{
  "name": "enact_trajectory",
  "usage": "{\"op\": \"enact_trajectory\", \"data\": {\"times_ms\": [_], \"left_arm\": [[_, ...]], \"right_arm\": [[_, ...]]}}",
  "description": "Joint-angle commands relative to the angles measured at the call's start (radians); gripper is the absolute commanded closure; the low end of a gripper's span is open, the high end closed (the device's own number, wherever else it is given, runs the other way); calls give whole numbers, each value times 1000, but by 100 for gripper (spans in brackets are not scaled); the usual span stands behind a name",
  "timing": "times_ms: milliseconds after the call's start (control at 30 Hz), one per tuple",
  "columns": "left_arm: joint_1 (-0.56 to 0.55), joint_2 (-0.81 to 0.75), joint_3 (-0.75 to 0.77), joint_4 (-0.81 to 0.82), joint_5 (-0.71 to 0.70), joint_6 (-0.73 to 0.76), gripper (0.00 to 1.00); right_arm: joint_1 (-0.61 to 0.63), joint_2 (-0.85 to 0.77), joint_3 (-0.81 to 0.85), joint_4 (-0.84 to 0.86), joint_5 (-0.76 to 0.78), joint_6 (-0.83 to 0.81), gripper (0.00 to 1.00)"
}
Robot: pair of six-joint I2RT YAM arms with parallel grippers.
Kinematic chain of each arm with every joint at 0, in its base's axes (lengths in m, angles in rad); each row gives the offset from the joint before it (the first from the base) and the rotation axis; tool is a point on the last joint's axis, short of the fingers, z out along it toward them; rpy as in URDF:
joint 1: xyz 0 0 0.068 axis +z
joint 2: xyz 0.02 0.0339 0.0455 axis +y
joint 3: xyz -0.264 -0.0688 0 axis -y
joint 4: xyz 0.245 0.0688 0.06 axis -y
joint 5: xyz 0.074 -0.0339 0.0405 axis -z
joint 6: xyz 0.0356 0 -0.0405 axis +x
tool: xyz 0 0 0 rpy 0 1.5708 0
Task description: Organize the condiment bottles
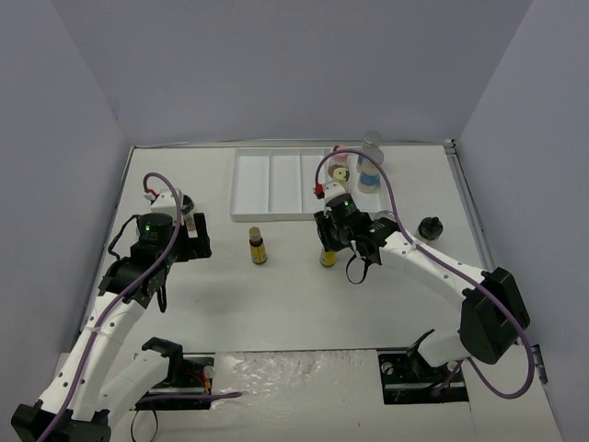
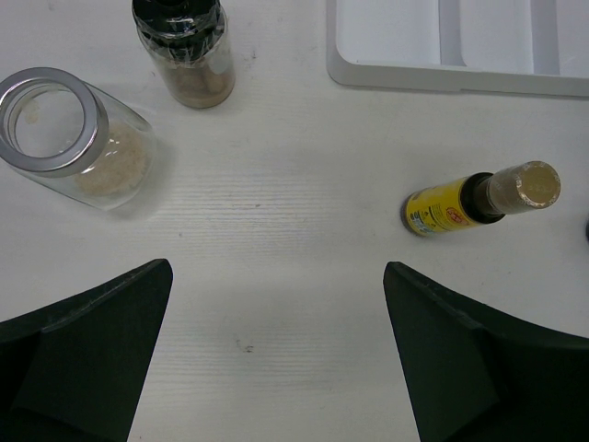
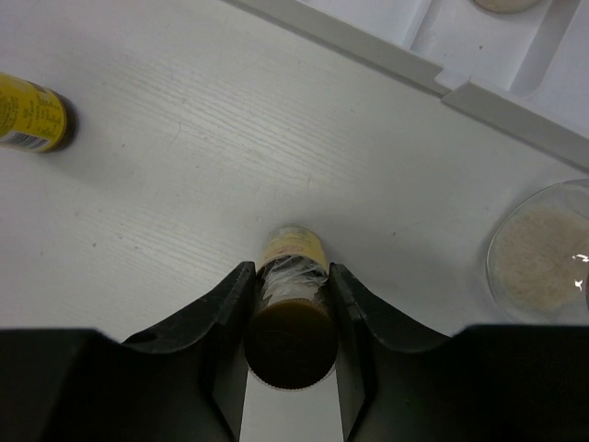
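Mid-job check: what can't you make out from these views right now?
The held bottle: right wrist view, jaws cover its sides; lifted or resting on the table, unclear.
The black-capped jar: left wrist view, cap cut by the top edge.
The powder jar: right wrist view, cut by the right edge.
The bottles by the tray's right end: top view, too small and bunched to count.

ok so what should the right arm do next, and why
Probably lift straight up: the right gripper is shut on the yellow-labelled bottle, which seems to stand on the table short of the white tray, so it needs clearance before travelling there.
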Motion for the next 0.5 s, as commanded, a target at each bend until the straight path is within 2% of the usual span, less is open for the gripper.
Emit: {"op": "enact_trajectory", "data": {"times_ms": [0, 100, 233, 467], "left_arm": [[13, -5, 27, 61, 15, -6, 3], [16, -4, 27, 63, 23, -8, 3], [18, -8, 24, 61, 25, -10, 3], [19, -17, 21, 61, 30, -13, 3]], "right_arm": [[14, -51, 169, 6, 13, -22, 100], [12, -16, 301, -19, 18, -34, 100], [-9, 112, 533, -47, 34, -47, 100], [-125, 426, 871, -51, 0, -48, 100]]}}
